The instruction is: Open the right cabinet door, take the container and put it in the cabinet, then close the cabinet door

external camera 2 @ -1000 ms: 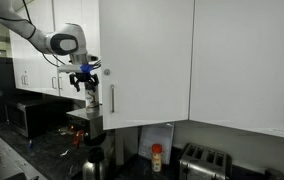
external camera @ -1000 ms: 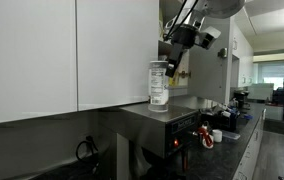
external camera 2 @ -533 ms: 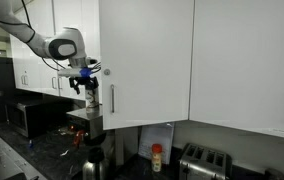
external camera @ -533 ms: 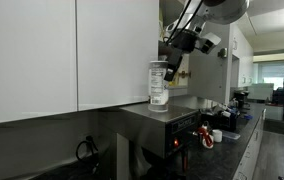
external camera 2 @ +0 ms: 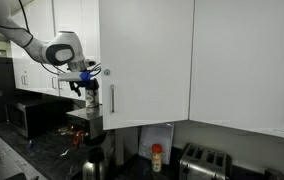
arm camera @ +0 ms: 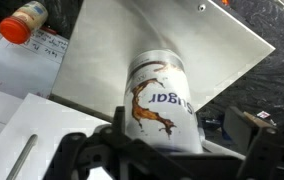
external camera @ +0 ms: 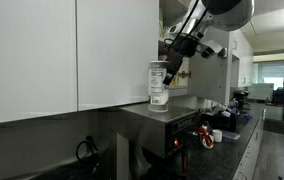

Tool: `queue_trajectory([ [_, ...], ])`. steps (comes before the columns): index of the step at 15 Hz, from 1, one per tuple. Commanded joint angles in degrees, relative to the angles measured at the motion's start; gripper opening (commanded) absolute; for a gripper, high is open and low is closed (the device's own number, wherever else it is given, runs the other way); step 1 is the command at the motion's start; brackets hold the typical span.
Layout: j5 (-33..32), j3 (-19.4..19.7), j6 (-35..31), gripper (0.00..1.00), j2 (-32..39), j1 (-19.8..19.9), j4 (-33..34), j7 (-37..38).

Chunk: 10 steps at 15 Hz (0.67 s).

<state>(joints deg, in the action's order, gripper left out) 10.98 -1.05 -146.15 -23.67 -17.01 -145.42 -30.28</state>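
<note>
**Door already open, open gripper poised over the jar**

The gripper (external camera 2: 88,86) hung at centre left of the exterior frame with its jaws spread as wide as they go and nothing held. In the wrist view the jar (arm camera: 163,105) stood upright between the two fingers, but no pad appeared to press on it. The jar sat on a steel box (external camera: 142,108) below the cabinets, outside the cabinet and just left in the frame of the door (external camera 2: 147,60). The door stood swung out and open, with its handle (external camera 2: 111,100) just right of the gripper in that frame.

Judging by this, only part of the task was done: the door was open but the jar was not picked up. The arm looked lined up for a grasp, now that the door was open. The next move called for coming down around the jar, without knocking it. Only then should the gripper close on the jar.
</note>
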Motion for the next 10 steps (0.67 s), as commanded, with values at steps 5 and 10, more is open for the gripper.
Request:
queue_trajectory([
  [5,1.25,3.73,-10.21,1.00,-5.50,-4.07,-7.80,-3.49],
  [10,1.78,8.54,-15.08,1.00,-8.44,-8.96,-11.26,-4.96],
])
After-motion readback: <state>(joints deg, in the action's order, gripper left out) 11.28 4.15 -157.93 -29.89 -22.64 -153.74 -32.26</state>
